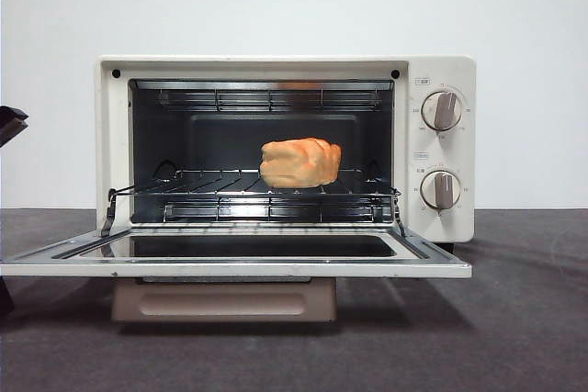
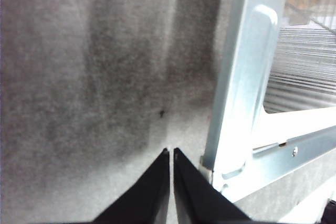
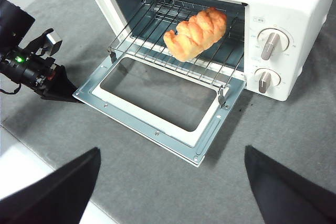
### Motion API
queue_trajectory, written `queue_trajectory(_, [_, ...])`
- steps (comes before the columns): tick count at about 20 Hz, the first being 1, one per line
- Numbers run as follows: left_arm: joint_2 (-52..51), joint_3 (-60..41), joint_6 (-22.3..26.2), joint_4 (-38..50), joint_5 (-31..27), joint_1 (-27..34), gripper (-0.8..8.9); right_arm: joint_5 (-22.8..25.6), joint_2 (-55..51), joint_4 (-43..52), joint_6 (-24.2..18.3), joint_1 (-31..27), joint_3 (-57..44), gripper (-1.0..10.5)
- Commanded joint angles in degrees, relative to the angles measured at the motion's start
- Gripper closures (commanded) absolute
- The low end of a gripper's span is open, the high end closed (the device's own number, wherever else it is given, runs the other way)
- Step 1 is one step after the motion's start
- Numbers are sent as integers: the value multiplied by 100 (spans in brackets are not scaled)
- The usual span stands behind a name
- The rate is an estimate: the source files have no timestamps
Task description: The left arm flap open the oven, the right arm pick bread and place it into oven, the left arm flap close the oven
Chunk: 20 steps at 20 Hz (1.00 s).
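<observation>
Bread [image 1: 299, 162] sits on the wire rack [image 1: 248, 192] inside the oven [image 1: 443, 71], right of centre, w/ door [image 1: 234, 259] flapped fully down, so steps 1 & 2 look done; the closing flap is what's in hand. Left pincer [image 2: 171, 153] is low at the counter [image 1: 514, 319], jaws pressed together w/ only a hairline slit, holding nothing, tip just beside the door's left front corner; in the right wrist view it shows as the dark arm at that same corner. Right pincer [image 3: 170, 182] hangs well back & above the oven front, jaws spread wide, empty. Next move, as I judge it: left pincer gets under the door edge or handle [image 1: 225, 300] & lifts it up till shut; risk is slipping off the thin metal rim
</observation>
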Motion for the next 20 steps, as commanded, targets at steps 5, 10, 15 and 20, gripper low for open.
queue_trajectory(5, [22, 13, 4, 98, 640, -26, 799, 24, 28, 59, -24, 42, 94, 515])
queue_trajectory(10, [-175, 13, -114, 195, 789, -15, 799, 24, 28, 59, 26, 42, 94, 515])
queue_trajectory(15, [-426, 13, -341, 404, 953, 17, 799, 22, 28, 61, 98, 42, 94, 515])
queue_trajectory(20, [-678, 59, -752, 839, 960, 85, 799, 20, 28, 63, 197, 42, 94, 515])
